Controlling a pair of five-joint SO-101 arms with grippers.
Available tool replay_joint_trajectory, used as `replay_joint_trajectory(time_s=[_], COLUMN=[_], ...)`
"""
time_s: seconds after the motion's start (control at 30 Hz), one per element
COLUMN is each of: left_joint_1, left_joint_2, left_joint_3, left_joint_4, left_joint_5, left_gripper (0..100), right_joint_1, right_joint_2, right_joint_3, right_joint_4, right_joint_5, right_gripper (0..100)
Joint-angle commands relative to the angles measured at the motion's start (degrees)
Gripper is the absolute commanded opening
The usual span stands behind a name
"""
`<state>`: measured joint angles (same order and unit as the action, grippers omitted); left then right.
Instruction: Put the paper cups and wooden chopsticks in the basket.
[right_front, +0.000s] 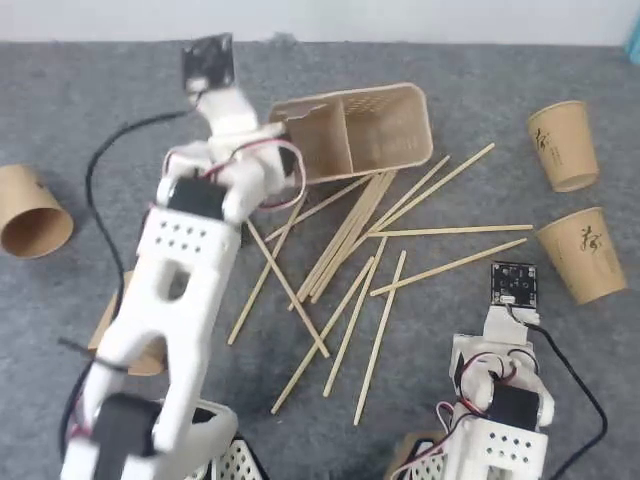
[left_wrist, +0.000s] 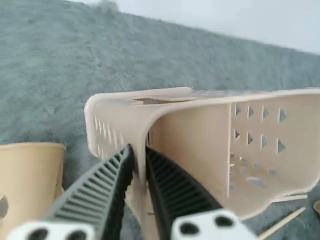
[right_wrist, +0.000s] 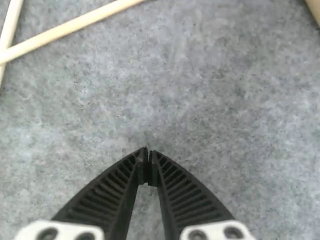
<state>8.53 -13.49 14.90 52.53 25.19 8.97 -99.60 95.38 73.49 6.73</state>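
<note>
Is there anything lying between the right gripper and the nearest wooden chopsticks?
Nothing visible does. The right gripper, its jaws shut, is over bare grey carpet, and the nearest chopsticks lie ahead of its tips with only carpet between.

Looks like a robot lab: grey fuzzy mat (right_front: 480, 100) under the basket (right_front: 380, 130), white wall (right_front: 400, 18) behind it, wired white left arm (right_front: 175, 290) and right arm (right_front: 500, 420) in front of it.
</note>
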Motion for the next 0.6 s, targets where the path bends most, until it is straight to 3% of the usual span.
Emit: replay_joint_trajectory(time_s=[0.0, 0.3, 0.43, 0.57], left_joint_1=[-0.44, -7.82, -10.29, -9.93], left_joint_2=[6.51, 24.09, 31.03, 34.46], left_joint_3=[-10.15, -26.51, -32.22, -35.82], left_joint_4=[0.62, 0.62, 1.32, 4.48], left_joint_5=[0.79, 8.53, 8.79, 8.79], left_gripper=[1, 1, 1, 10], right_joint_1=[0.92, 0.92, 0.92, 0.92], right_joint_2=[-1.19, -1.19, -1.19, -1.19], right_joint_3=[-0.44, -0.44, -0.44, -0.44], right_joint_4=[-1.10, -1.10, -1.10, -1.10], right_joint_5=[0.70, 0.70, 0.70, 0.70], right_gripper=[0.6, 0.6, 0.6, 0.6])
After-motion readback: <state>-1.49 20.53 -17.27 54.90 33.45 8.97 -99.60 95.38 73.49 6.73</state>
